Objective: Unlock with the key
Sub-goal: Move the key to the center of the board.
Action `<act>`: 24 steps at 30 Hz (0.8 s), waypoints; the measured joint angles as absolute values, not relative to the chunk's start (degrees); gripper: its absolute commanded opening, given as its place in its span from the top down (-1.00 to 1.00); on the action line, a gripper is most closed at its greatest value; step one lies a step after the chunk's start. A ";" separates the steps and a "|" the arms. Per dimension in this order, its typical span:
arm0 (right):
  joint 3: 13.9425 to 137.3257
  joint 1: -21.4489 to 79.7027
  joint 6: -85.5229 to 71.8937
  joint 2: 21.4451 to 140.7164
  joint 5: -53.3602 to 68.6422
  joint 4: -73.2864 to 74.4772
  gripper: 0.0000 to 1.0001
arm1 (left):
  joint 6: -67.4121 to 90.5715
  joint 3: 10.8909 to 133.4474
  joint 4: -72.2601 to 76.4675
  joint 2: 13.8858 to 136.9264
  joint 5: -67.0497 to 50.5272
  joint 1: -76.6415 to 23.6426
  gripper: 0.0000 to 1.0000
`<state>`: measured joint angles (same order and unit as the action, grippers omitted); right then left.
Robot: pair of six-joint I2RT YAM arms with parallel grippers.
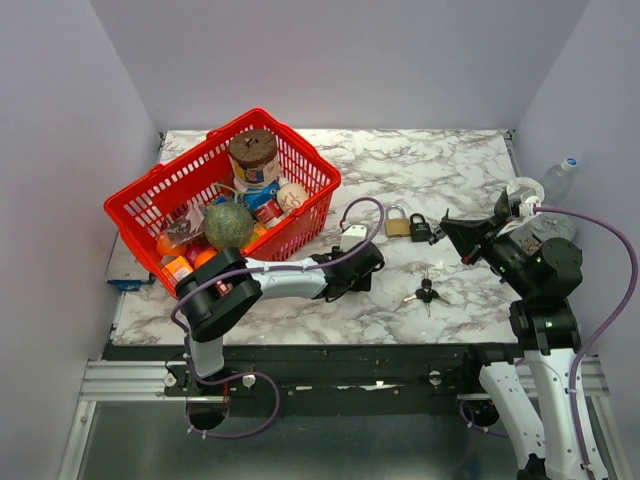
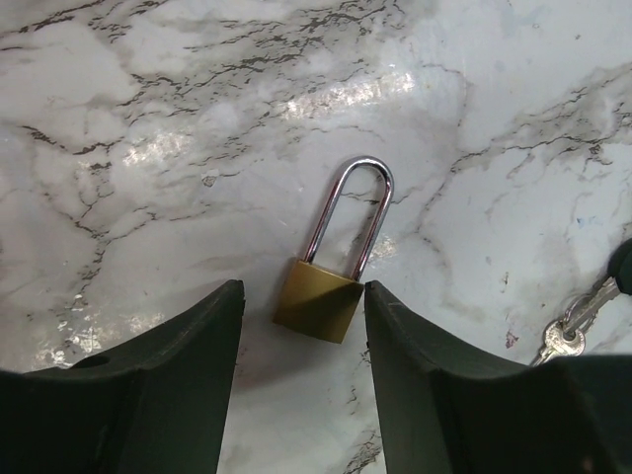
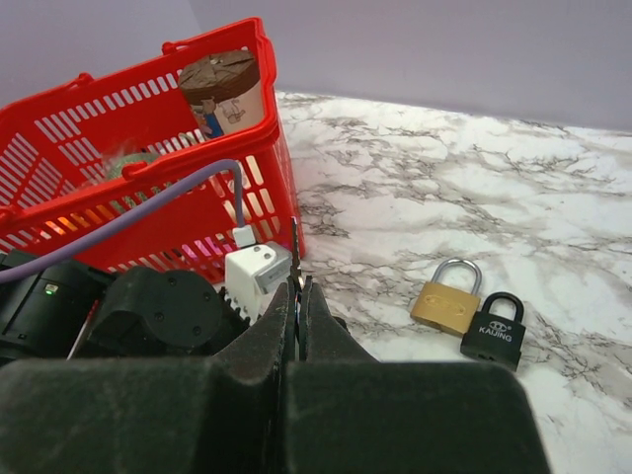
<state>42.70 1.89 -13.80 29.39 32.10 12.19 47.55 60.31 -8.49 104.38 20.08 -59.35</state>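
- Closest up, my left gripper (image 2: 303, 288) is spread wide, and a gold padlock (image 2: 318, 308) sits between its tips.
- From that lock, the black padlock (image 1: 420, 229) is at 2 o'clock and the keys (image 1: 426, 292) at 3 o'clock.
- My right gripper (image 3: 297, 296) is pinched tight.

Padlocks: three, lying right of the red basket (image 1: 299, 144), which is the only basket. Two are brass padlocks, one of them between the left gripper's fingers; the other is a black padlock (image 1: 420, 229), touching the other brass one on the side away from the basket.

Keys: one bunch of keys (image 1: 426, 293), right of the basket and nearer the arms than the black padlock. How many keys are in the bunch cannot be counted.

Inside the basket: one brown-lidded tub (image 1: 253, 155), one green knobbly ball (image 1: 228, 224), one white ball (image 1: 291, 196), and at least two orange pieces (image 1: 168, 243). The rest of the heap is too jumbled to count.

Bottles: one clear plastic bottle (image 1: 560, 178), far right of the basket.
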 measured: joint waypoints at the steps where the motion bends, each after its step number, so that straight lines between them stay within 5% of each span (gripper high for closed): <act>1: 42.70 1.89 -13.61 29.43 32.12 12.16 0.99 | 47.77 60.38 -9.02 104.31 20.32 -59.35 -0.25; 24: 42.70 1.89 -12.97 29.85 32.14 12.38 0.99 | 38.06 61.84 -10.37 104.97 18.31 -59.79 -0.37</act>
<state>42.70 1.89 -12.97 29.85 32.14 12.38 38.06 61.84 -10.37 104.97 18.31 -59.79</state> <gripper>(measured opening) 0.019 0.687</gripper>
